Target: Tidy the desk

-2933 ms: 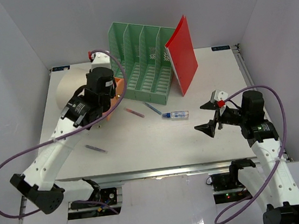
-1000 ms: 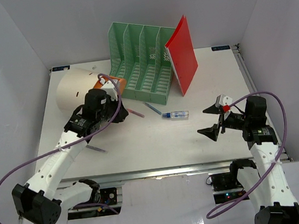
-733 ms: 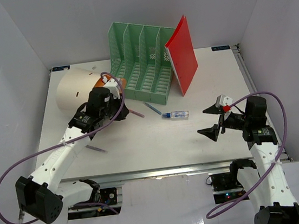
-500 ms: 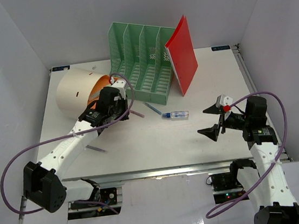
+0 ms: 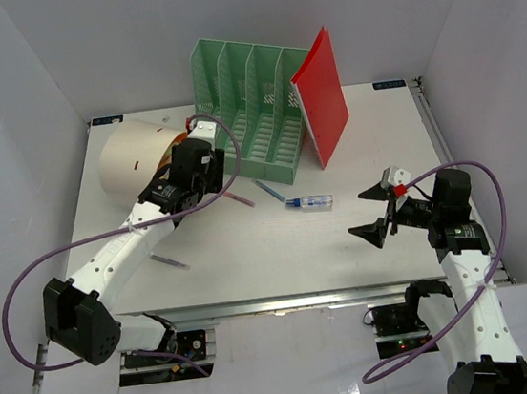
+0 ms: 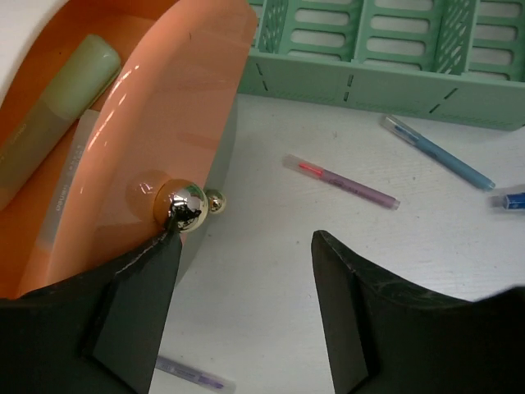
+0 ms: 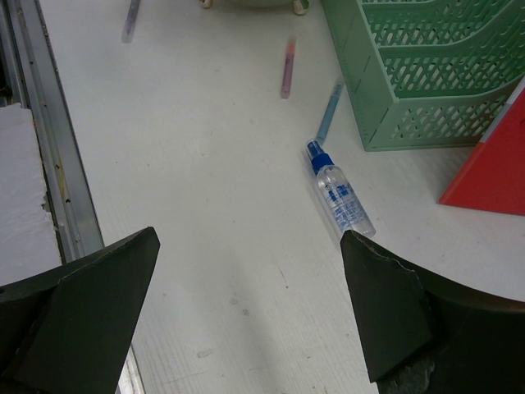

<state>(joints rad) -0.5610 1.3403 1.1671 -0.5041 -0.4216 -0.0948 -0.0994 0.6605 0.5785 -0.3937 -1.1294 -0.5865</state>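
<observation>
Occupying most of the top view, the large flat white rectangular worktop (image 5: 280, 253) with a thin metal-rail edge carries every item observed.

Far edge, centre: a green slotted plastic file rack (image 5: 251, 112) stands upright. A flat red folder (image 5: 321, 94) leans against its right end.

Far left corner: a beige cylinder (image 5: 132, 160) lies on its side with its orange end (image 6: 164, 107) turned towards the rack. In the left wrist view the orange end is open enough to show a pale green stick (image 6: 78, 78) lying inside. A small shiny metal knob (image 6: 184, 205) sits on its face.

The left gripper (image 6: 246, 279) is at that knob, with its fingers spread apart and pinching nothing. The tip of one finger (image 6: 139, 295) sits just below the knob; contact cannot be confirmed.

Loose on the worktop in front of the rack:
- a pink-and-purple pen (image 5: 238, 198)
- a blue pen (image 5: 269, 191)
- a small clear spray bottle with a blue cap (image 5: 310, 202), lying flat just beside the blue pen's near end

A purple pen (image 5: 169, 261) lies apart from these, towards the near left corner.

The right gripper (image 5: 377, 207) hovers over the right half of the worktop, towards the near edge. Its fingers are spread wide and hold nothing, and it is well apart from the bottle.
</observation>
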